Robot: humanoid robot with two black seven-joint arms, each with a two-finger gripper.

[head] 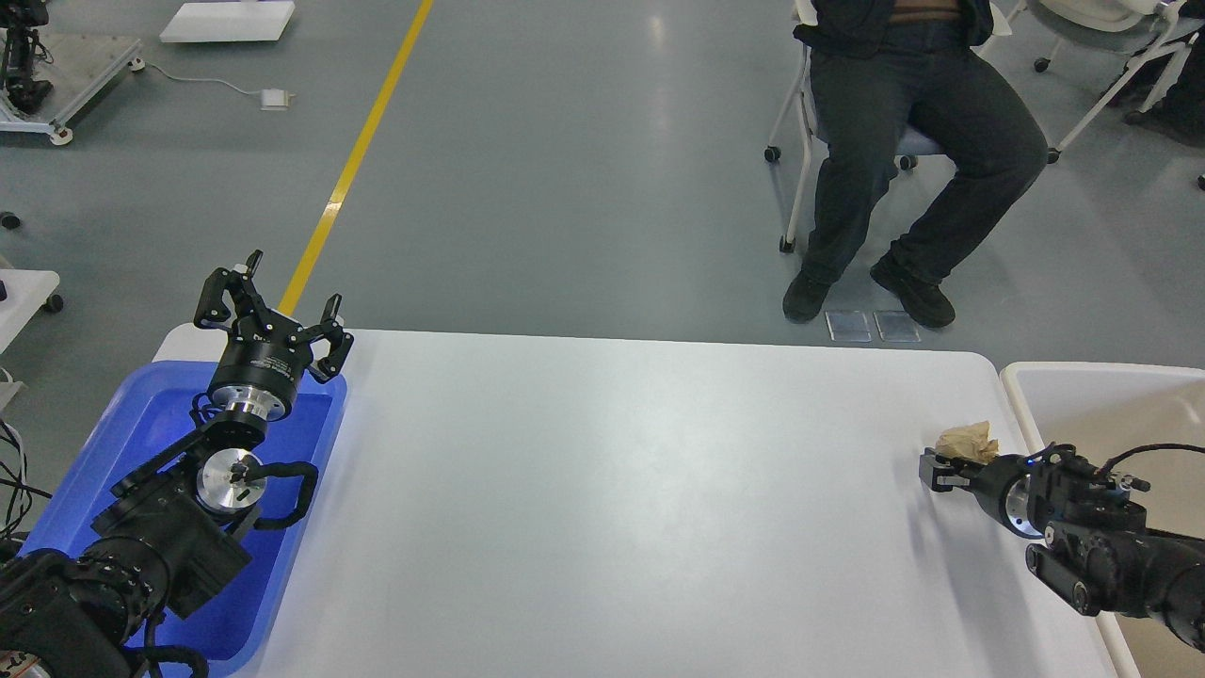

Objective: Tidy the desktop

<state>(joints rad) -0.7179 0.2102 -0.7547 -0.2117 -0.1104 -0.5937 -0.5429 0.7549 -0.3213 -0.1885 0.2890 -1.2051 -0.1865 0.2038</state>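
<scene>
Desktop [602, 490] clutter is down to one crumpled brown paper wad [968, 441], held near the table's right edge at about three o'clock from its centre, close to the beige bin [1054, 377]. My right gripper [937, 471] sits low over the white surface with the wad pinched between its fingers. The risk I judge here: the wad is light and springy, so a sideways nudge could push it off the edge and onto the floor, missing the bin. My left gripper [273, 306] is spread wide, holding nothing, above the far end of the blue tray [141, 414] at nine o'clock.
</scene>
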